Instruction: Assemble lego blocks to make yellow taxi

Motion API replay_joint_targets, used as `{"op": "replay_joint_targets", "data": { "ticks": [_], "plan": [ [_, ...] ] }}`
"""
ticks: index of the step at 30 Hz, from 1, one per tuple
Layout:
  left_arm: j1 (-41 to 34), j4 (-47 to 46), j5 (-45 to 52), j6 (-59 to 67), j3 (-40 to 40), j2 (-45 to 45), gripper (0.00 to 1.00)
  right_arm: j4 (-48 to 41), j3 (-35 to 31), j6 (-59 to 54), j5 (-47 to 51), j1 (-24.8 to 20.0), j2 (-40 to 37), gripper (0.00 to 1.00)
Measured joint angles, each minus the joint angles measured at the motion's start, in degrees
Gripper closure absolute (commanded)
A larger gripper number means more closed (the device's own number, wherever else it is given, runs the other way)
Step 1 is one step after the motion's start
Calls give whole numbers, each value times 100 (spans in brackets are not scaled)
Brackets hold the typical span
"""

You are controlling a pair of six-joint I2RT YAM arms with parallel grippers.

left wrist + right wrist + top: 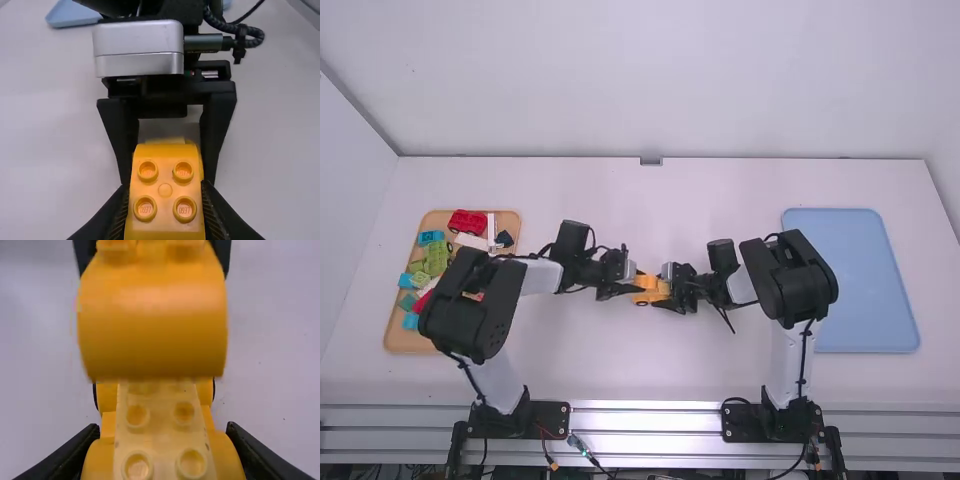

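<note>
Yellow taxi (658,296) in two parts, mid-table between the arms, off the surface or on it: cannot tell. Upper block (165,200): smooth orange-yellow plastic, four round hollow studs on top, one end curved like a barrel. Wheeled base (160,445): same orange-yellow at the flanks, paler studded strip down the middle, dark-edged wheels at its sides. Contact between the parts: cannot tell. Left gripper (634,285) pinches the upper block between its fingers; right gripper (670,295) clasps the base by its sides. Table (600,370) white. Far right, smooth blue tray (870,280), rounded corners. At left, tan tray (406,343) with red block (468,221), green block (437,258) and others.
</note>
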Motion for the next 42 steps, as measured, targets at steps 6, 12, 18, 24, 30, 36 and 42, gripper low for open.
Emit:
{"op": "replay_joint_targets", "data": {
  "ticks": [6, 12, 18, 24, 30, 36, 42],
  "plan": [
    [-168, 669, -348, -1014, -321, 0, 98, -4, 0, 15, 0, 0, 0, 48],
    [-168, 695, -439, -1392, -339, 48, 98, -2, 0, 26, 0, 0, 0, 49],
    [-170, 715, -293, -1408, -234, 254, 98, 0, 0, 28, 2, 0, 0, 49],
    [-170, 737, 46, -1204, -98, 474, 98, -2, 0, 26, 0, 0, 0, 49],
    [-170, 828, 216, -1178, -37, 603, 98, 0, 0, 24, 4, 15, 0, 49],
    [-173, 811, 365, -1139, 15, 702, 98, 0, 0, 26, 2, 15, 0, 49],
    [-280, 933, 114, -999, 20, 719, 98, -2, 0, 9, 2, 17, 0, 49]
  ]
}}
